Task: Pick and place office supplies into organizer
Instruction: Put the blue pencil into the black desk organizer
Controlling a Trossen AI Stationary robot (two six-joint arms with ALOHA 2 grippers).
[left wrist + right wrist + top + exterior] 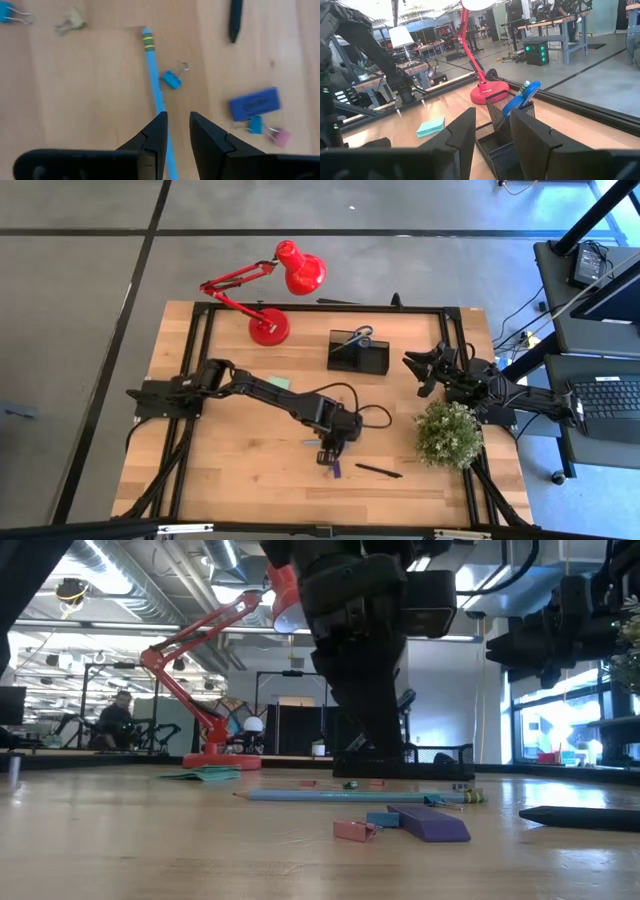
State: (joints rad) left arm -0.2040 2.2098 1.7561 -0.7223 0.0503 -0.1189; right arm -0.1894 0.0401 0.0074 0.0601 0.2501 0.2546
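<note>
Hovering over loose supplies near the bench front: left tool (177,131), fingers parted by a narrow gap, nothing between them. Light-blue pencil (154,75) running just under and beside one fingertip, eraser end pointing away from the tool. Around it: small blue binder clip (171,79) touching or nearly touching the pencil, purple-blue eraser (254,103) off to one side, another blue clip (255,125) and a pink piece (281,137) just beside that, black pen (235,19) farther out. Parked well apart over the far right of the bench: right tool (492,131), part open, empty, looking at the organizer (507,127). Organizer mid-bench at the back, blue-handled scissors (526,95) already standing in it. Green sticky-note pad (278,382) lying flat left of it, under the left arm; red lamp (270,326) behind.

Risks: gap looks narrow and offset from the pencil, so a straight descent could land a fingertip on it and roll or flick it away. Clip sitting so close could get pinched along with it. Long pencil gripped near one end likely to tilt and catch the organizer rim
</note>
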